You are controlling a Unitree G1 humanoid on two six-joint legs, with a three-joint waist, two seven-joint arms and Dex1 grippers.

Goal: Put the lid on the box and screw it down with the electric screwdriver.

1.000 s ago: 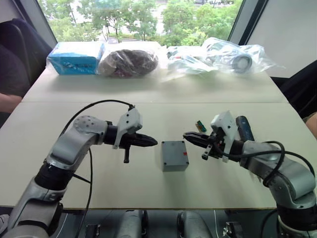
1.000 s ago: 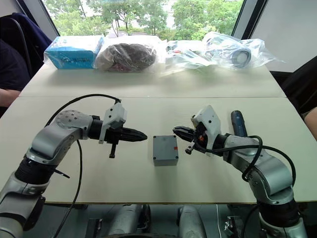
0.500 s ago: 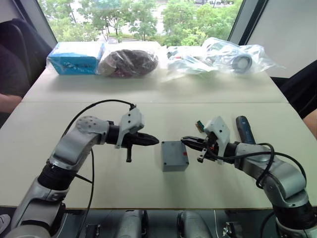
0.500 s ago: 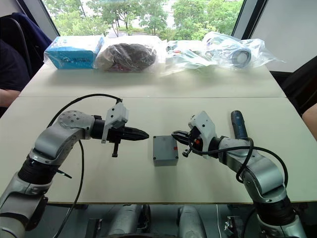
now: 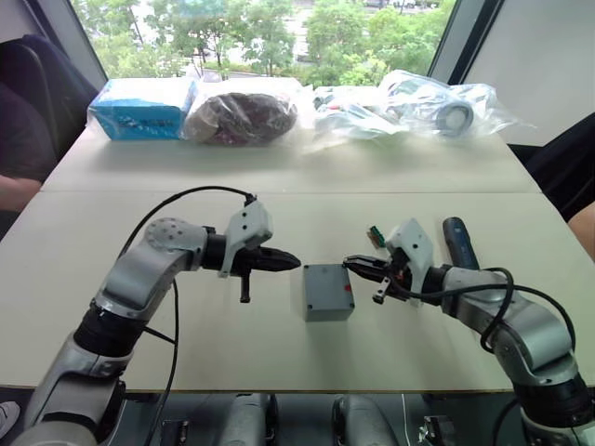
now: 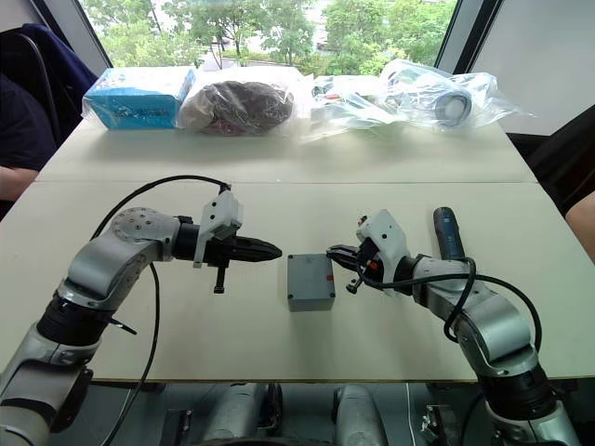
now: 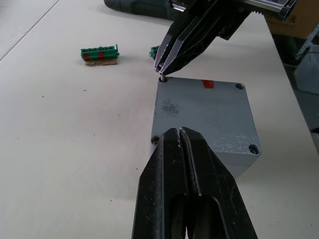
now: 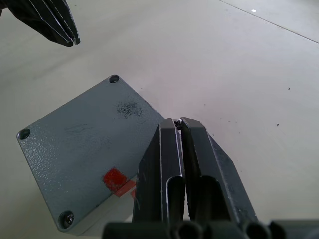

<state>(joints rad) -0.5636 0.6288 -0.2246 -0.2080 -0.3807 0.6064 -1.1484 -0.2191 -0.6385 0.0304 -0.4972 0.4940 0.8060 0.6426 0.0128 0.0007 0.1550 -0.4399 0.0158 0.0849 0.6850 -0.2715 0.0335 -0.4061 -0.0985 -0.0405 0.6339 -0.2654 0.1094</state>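
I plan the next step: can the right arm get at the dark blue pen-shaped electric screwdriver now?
Probably yes. The dark blue pen-shaped electric screwdriver lies bare on the table, close beside the right arm, with nothing on it. The right end effector is shut at the grey box and must first pull back.

Box (image 5: pixel 327 291) on table (image 5: pixel 279 344) between left pincer (image 5: pixel 296 262), right pincer (image 5: pixel 349 263).
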